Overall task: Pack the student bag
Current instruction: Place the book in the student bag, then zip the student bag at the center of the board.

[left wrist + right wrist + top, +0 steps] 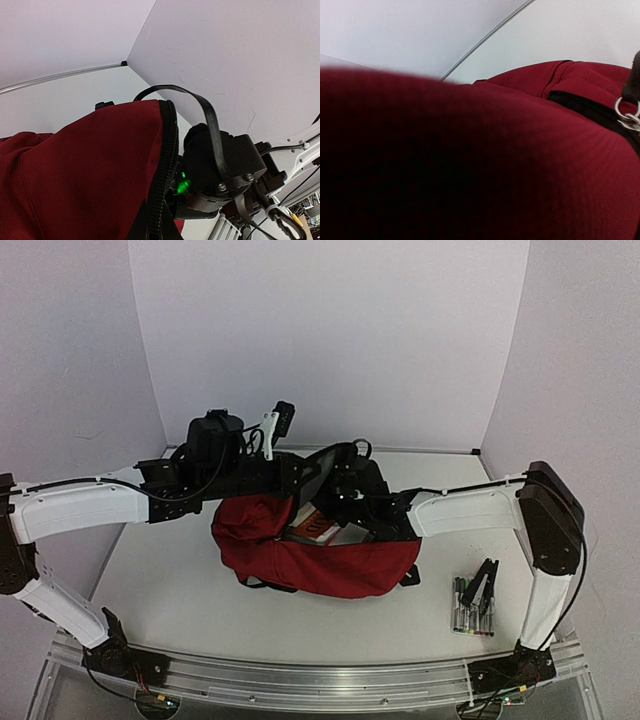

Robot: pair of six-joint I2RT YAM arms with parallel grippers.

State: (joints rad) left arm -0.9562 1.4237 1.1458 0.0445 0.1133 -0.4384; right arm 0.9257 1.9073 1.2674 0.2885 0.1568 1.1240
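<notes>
text: none legible | labels: none legible | numbers: none legible

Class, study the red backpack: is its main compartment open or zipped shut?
Open. From above, the student bag gapes along its far edge, and white and orange contents show inside.

Robot lab booth: plain white walls (pixel 330 340), white table (pixel 160 580), alu mounting rail (pixel 320 680).
</notes>
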